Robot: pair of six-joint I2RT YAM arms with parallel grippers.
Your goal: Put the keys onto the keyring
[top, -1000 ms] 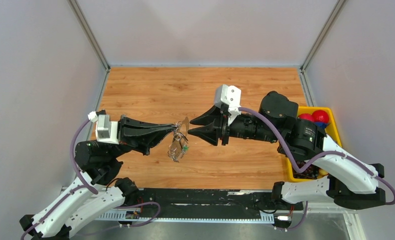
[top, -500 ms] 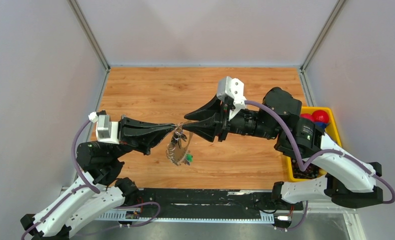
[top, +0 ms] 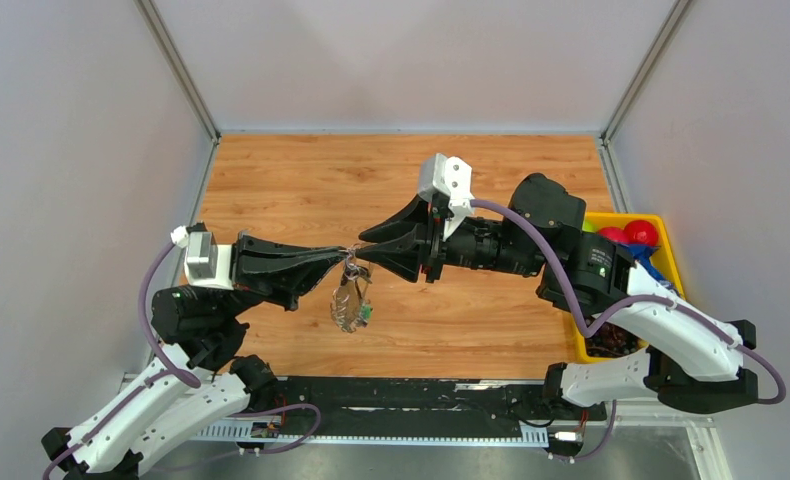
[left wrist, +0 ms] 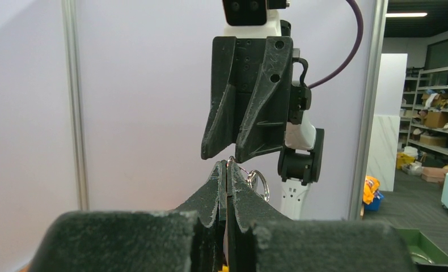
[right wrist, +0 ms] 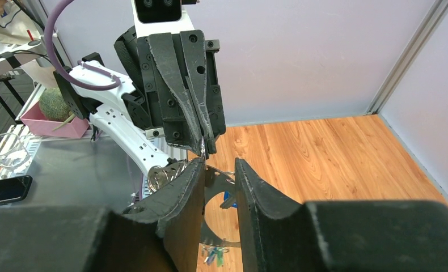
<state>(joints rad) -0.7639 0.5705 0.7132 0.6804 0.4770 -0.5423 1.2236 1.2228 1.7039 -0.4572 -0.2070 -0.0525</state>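
My matte black left gripper is clamped on the thin, silvery oval keyring at frame centre. My right gripper stands apart, just beside.

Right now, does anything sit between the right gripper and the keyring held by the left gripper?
Nothing visible does. The right gripper, open, sits right at the shut tips of the left gripper, where the keyring hangs above the table.

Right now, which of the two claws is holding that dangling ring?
The left gripper: its fingers are pinched shut on the keyring, which hangs below. The right gripper has its fingers apart.
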